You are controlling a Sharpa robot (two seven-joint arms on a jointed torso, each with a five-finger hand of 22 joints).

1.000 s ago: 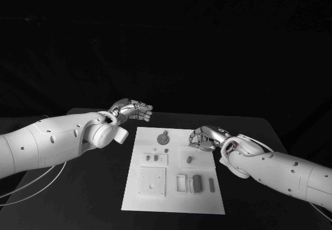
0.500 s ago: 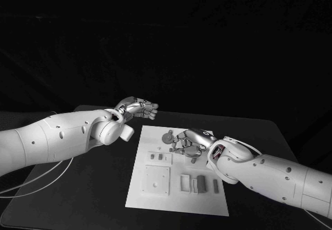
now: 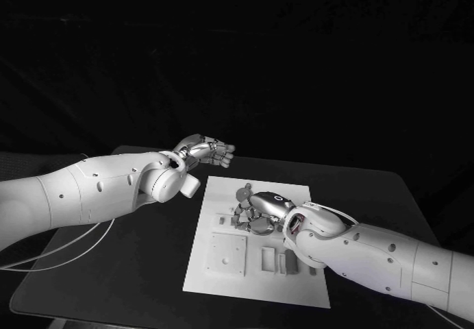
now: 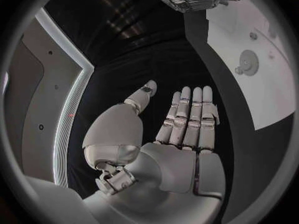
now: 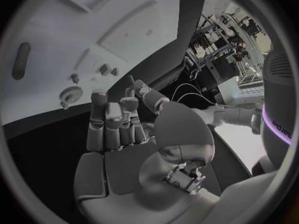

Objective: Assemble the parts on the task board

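The white task board [image 3: 212, 274] lies in the middle of the black table. A round toothed gear [image 3: 242, 195] sits near its far end, also seen as the gear [image 5: 70, 93] and the gear [image 4: 248, 62]. My right hand [image 3: 255, 211] hovers over the board's far middle, just in front of the gear, fingers bent down and closed on a small part. My left hand [image 3: 205, 152] is raised off the board's far left corner, and the left hand [image 4: 181, 129] has straight fingers with nothing in it.
Small pegs [image 3: 224, 221] stand left of my right hand. A square plate [image 3: 225, 253] and upright slot pieces [image 3: 279, 260] fill the board's near half. An oblong part [image 5: 20, 59] lies on the board. Cables [image 3: 59, 257] trail over the table's left side.
My right hand has moved from the board's right edge leftward to over its far middle, near the gear. The left hand stays raised at the far left.
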